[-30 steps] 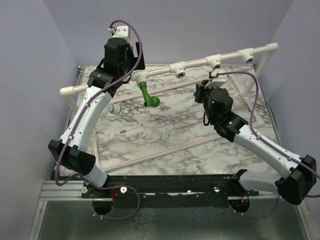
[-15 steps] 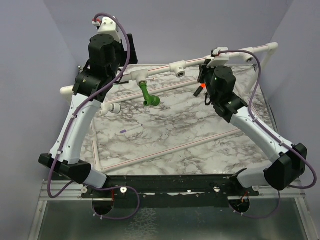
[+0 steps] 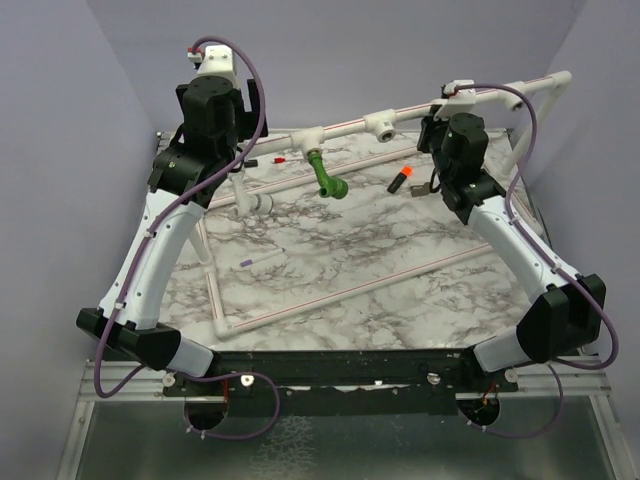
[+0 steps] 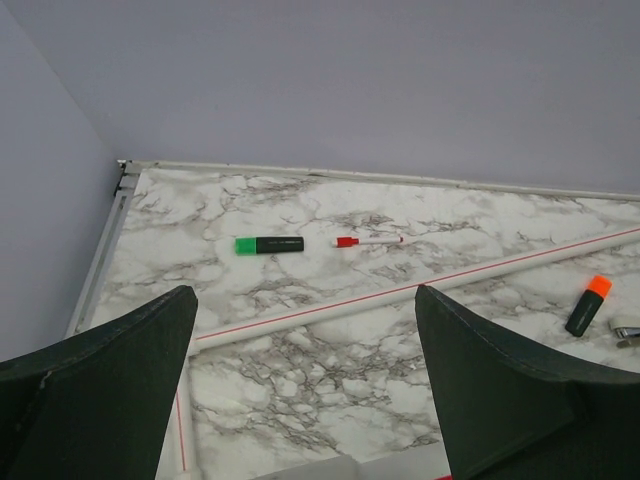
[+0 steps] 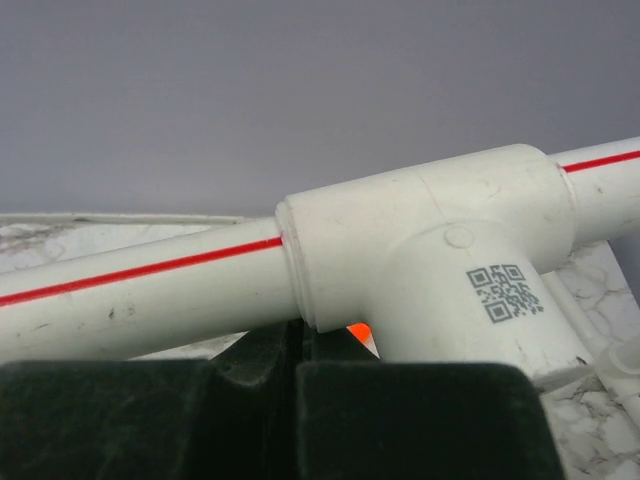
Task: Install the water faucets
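One bright green water faucet [image 3: 327, 178] hangs by its end from a white tee [image 3: 312, 135] on the raised pipe rail [image 3: 480, 99], spout pointing down toward the marble. My left gripper [image 3: 252, 105] hovers high over the far left of the table, apart from the faucet. In the left wrist view this gripper [image 4: 305, 300] is open with only marble and a low pipe [image 4: 400, 295] between its fingers. My right gripper [image 5: 300, 370] is shut and empty, its fingers pressed up under the rail beside another white tee [image 5: 430, 250]. From above, this gripper [image 3: 438, 132] is at the rail's right part.
A green highlighter [image 4: 268, 244] and a red pen [image 4: 370, 241] lie near the far edge. An orange-capped marker [image 3: 401, 180] lies by the right gripper. A white pen with a purple cap [image 3: 258, 260] rests mid-table. The pipe frame's low rails [image 3: 330, 297] cross the marble top.
The pipe frame has shifted to the right, carrying the green faucet with it. My right gripper moved far and right, coming up to the rail. My left arm rose and drew back left.
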{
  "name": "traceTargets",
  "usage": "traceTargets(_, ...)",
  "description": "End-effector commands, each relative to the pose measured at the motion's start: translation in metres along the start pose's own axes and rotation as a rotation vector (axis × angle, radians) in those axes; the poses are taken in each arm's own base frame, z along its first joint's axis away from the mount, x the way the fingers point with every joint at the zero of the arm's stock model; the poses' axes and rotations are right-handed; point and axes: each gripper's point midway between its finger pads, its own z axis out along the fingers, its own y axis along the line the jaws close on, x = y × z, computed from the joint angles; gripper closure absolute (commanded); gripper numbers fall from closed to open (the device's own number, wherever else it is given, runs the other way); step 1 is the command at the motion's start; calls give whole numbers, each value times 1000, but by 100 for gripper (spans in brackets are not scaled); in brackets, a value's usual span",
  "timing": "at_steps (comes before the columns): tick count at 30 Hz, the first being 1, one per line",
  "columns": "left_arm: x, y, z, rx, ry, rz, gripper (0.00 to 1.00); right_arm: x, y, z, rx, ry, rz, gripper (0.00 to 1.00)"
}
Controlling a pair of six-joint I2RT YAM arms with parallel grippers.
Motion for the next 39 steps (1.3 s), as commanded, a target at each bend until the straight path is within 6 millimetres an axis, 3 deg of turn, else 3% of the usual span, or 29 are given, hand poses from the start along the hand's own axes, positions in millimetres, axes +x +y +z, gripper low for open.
traceTargets(1,-3,8,-5,-35,-7,18,9,-19,-59,9,128,-41,-3,99)
traceTargets(3,-3,6,-2,-32,-4,18,9,-21,-70,9,143,-43,3,99)
traceTargets(5,-1,3,2,-28,4,19,9,-22,-69,7,125,-38,14,100)
traceTargets(11,14,-3,16,-22,39,26,9,-10,-32,-17,-85,8,101,98)
traceTargets(14,27,-5,21,-23,66,35,9,-1,-15,-32,-182,54,131,87)
traceTargets(18,45,-4,23,-28,100,44,9,18,-7,-57,-239,139,151,66)
traceTargets(23,68,-3,23,-22,138,52,9,25,6,-93,-329,186,145,54)
traceTargets(30,76,-5,22,-6,152,48,8,17,47,-145,-583,149,117,42)
traceTargets(39,78,-11,23,23,157,35,8,-17,91,-199,-834,-106,-46,30)
